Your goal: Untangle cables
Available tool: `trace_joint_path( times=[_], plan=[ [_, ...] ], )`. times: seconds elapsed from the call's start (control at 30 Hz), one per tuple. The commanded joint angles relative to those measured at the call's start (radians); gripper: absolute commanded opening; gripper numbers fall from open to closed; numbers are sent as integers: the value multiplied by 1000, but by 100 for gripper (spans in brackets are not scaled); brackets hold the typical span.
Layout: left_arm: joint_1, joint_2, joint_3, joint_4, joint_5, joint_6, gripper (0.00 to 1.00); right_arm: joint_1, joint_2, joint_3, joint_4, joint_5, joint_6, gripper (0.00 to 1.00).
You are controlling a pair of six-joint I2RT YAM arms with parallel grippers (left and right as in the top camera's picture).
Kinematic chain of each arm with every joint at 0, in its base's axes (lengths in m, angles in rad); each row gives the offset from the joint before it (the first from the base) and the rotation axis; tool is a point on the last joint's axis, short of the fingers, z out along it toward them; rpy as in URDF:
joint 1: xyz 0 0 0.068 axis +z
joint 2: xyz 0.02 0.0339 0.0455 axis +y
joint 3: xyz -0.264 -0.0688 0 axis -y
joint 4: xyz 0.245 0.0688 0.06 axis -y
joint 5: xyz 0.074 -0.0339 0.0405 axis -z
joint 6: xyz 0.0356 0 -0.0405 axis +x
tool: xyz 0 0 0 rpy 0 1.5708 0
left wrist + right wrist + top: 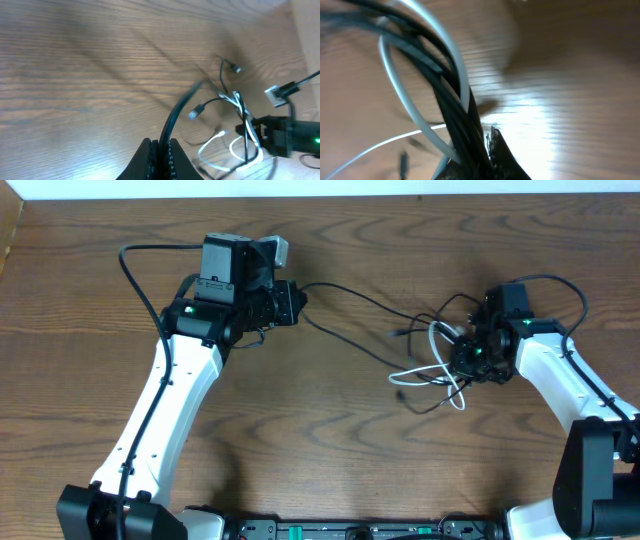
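Note:
A thin black cable runs over the wooden table from my left gripper to a tangle at the right. A white cable loops through that tangle. My left gripper is shut on the black cable. My right gripper sits in the tangle, shut on a bundle of black and white strands. Small plug ends lie loose near the tangle. The right fingertips are mostly covered by cable.
The wooden table spans the view, with a pale wall strip at the back edge. Thick black arm wires arc near the left arm and right arm. The arm bases stand at the front edge.

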Motion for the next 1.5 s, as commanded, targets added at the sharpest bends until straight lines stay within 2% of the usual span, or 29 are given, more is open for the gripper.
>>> trace_joint_path(
  times=[0.0,0.1,0.17,0.3,0.37,0.4,0.57,0.7,0.87,1.0,1.2,1.33,1.4,1.47],
  plan=[
    [18,-23,28,-20,-41,93,7,-15,-76,15,11,-310,-157,1],
    [17,-23,28,-34,-34,97,8,-15,-144,46,2,-360,-157,1],
    [10,-23,28,-38,-5,97,17,-15,-196,63,-1,-385,-157,1],
    [-31,-21,28,-38,105,97,56,-2,-293,71,-8,-361,-198,1],
    [-71,-13,28,-25,158,96,69,18,-323,71,-28,-288,-206,1],
    [-85,-8,28,-18,174,96,70,27,-327,71,-40,-254,-206,1],
    [-171,31,28,51,262,87,71,58,-325,71,-79,-187,-206,1],
    [-235,74,28,138,256,2,71,62,-325,71,-78,-186,-206,1],
    [-300,154,28,171,181,-164,68,62,-325,71,-78,-185,-206,1],
    [-344,220,28,201,177,-228,67,62,-325,71,-78,-178,-205,1],
    [-402,278,28,326,169,-313,67,62,-325,71,-79,-178,-204,1],
    [-430,304,28,354,66,-404,66,62,-325,71,-79,-178,-196,1],
    [-441,313,28,359,27,-424,62,62,-325,71,-79,-178,-196,1],
    [-452,324,28,365,3,-433,53,62,-325,71,-79,-170,-192,1]
  ],
)
